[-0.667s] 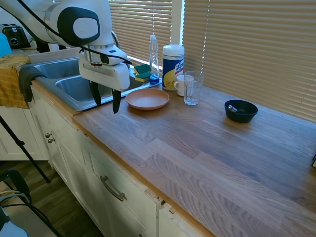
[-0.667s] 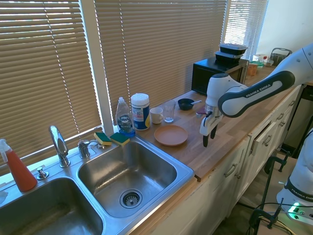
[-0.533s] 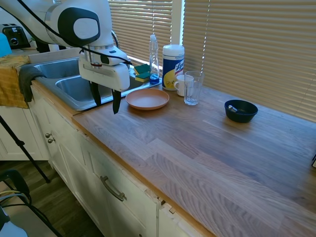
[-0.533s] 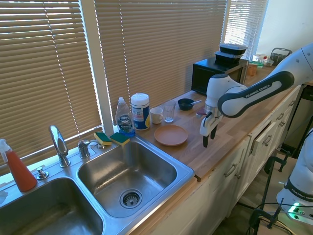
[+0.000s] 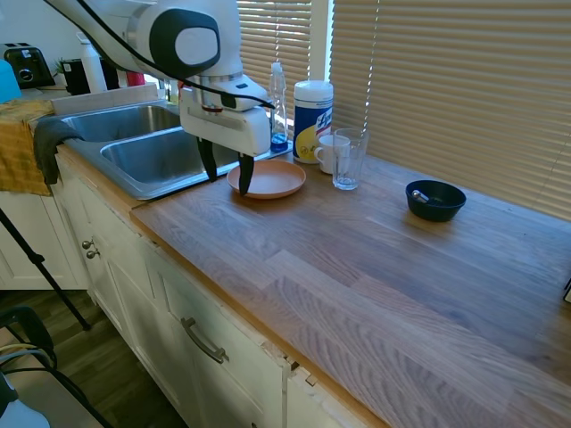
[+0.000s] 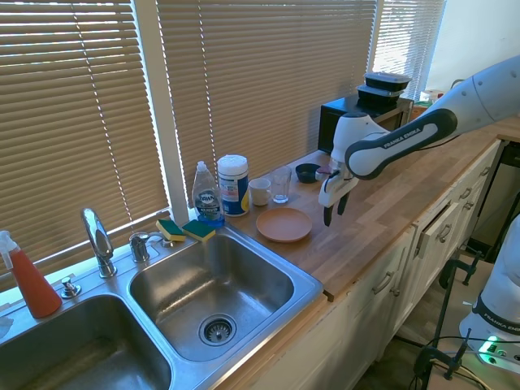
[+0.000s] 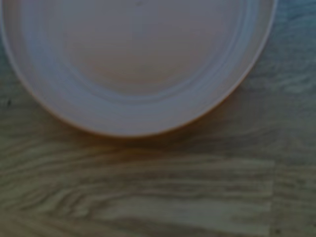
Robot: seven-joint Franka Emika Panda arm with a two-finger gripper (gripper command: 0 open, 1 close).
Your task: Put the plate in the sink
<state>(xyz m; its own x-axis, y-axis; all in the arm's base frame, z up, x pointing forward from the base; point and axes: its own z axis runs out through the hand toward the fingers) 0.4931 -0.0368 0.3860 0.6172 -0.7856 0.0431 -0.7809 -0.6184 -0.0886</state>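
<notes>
Round salmon-orange plate (image 5: 268, 178), low rim

Matt salmon plate (image 5: 268, 178) on grained wood counter (image 5: 375, 267); brushed steel sink (image 6: 211, 292); clear glass (image 5: 349, 159).

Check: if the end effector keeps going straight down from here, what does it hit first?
Probably the near rim of the plate, or the counter just beside it. The open end effector points down at that edge; exact depth is unclear.
</notes>
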